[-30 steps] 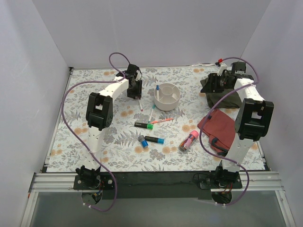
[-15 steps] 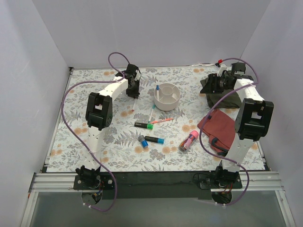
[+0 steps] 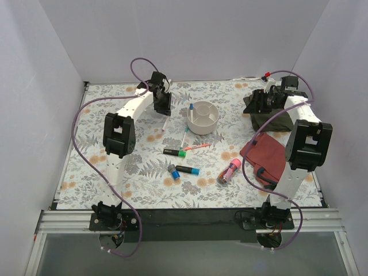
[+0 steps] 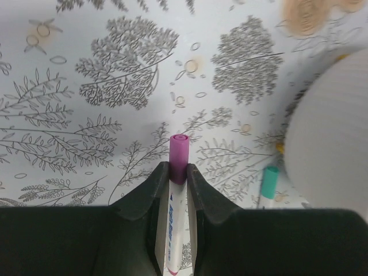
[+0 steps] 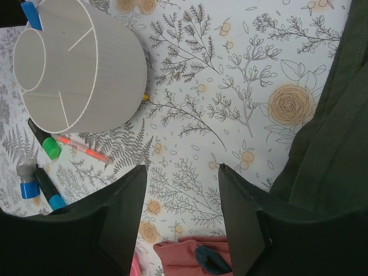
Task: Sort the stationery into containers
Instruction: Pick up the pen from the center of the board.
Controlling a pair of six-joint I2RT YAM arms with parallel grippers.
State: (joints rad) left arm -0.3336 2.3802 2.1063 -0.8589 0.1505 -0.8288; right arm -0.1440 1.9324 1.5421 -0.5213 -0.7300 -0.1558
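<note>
Left wrist view: my left pincer (image 4: 177,174) clamps a pink-capped white pen (image 4: 179,150), cap up; my right pincer (image 5: 181,187) gapes empty near the ribbed cup (image 5: 98,80).

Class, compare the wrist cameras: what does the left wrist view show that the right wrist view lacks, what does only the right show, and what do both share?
Left wrist only: the left gripper shut on a white pen with a pink cap, and a green pen cap near the cup. Right wrist only: the right gripper open and empty, a blue pen cap at the cup's rim, a green-capped black marker, an orange-pink pen, a dark green cloth. Both: the ribbed off-white cup and the floral table cover.
</note>
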